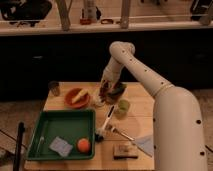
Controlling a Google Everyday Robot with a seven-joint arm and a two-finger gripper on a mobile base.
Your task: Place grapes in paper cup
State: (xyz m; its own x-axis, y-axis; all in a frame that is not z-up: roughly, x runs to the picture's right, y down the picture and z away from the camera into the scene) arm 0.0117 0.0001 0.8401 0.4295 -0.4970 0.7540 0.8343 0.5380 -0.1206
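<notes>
My gripper (103,91) hangs at the back middle of the wooden table, between the orange bowl (77,98) and a dark bowl (118,91). A dark reddish lump that may be the grapes (103,88) shows at the gripper; I cannot tell whether it is held. A pale shape that looks like the white paper cup (98,101) stands right under the gripper, mostly hidden by it. The light green cup (121,107) stands to the right of it. The dark brownish cup (54,88) is at the back left.
The orange bowl holds a yellow fruit. A green tray (50,128) at the front left holds an orange (83,145) and a blue cloth (61,146). A brush (106,122), a fork (121,133), a small block (123,150) and a napkin (146,144) lie at the front right.
</notes>
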